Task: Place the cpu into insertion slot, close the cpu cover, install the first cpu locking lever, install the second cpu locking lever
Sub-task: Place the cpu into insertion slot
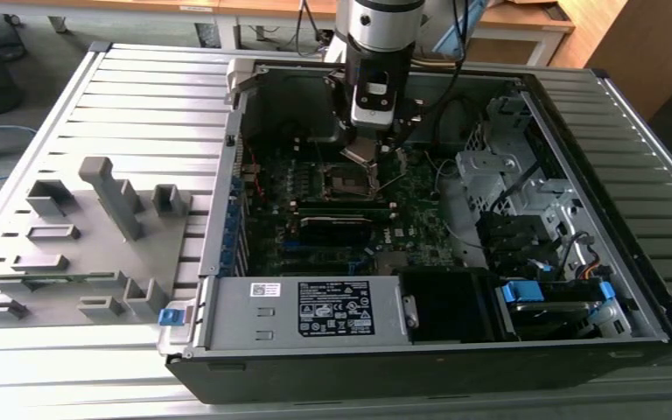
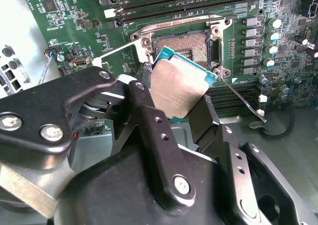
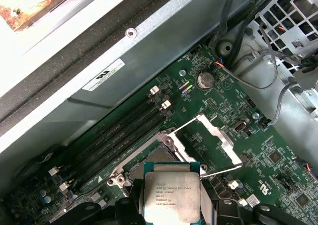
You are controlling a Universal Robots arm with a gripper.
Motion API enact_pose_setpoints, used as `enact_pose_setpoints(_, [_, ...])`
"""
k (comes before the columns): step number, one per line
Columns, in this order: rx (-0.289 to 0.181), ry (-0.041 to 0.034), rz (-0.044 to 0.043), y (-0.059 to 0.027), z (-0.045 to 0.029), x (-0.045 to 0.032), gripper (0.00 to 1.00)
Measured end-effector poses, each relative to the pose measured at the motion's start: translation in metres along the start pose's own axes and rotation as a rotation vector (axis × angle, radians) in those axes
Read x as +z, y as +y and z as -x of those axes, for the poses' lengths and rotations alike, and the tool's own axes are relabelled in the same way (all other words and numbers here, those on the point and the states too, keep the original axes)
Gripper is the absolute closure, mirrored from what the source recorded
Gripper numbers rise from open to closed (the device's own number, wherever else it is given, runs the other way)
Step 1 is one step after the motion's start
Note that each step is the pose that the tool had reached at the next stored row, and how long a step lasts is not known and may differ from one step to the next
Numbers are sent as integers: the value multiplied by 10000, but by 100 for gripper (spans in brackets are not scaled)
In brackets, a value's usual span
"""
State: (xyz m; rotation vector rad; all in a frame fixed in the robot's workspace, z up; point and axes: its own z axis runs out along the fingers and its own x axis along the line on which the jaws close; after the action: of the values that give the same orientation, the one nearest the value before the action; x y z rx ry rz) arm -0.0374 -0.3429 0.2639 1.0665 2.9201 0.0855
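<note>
1. Above the insertion slot (image 2: 194, 43), inside the open computer case on the worktop (image 1: 137, 87), my claw (image 2: 176, 93) is clenched on the cpu (image 2: 180, 81). It grips the chip by two opposite edges and holds it clear of the socket, not seated.
2. From the second wrist view, the chip looks tilted against the green motherboard (image 2: 74, 16), with one corner lower than the rest. I judge that a corner-first landing could bend the socket's contacts.
3. The cpu cover (image 3: 221, 138) stands open beside the slot in the first wrist view. The way down seems free, but the frame sits near the chip's edge, and a sideways drift could catch it.
4. A thin locking lever (image 2: 243, 100) runs just beside one finger (image 2: 203, 115). Snagging it would likely twist the chip in the grip.
5. The hold is on thin edges only, so a slip looks possible if the chip meets the metal rim off-square.
6. Whether the chip's orientation matches the socket, I cannot tell.
</note>
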Motion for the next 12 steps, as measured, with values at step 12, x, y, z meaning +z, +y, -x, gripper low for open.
enact_pose_setpoints(12, [586, -37, -7, 0, 0, 1, 46])
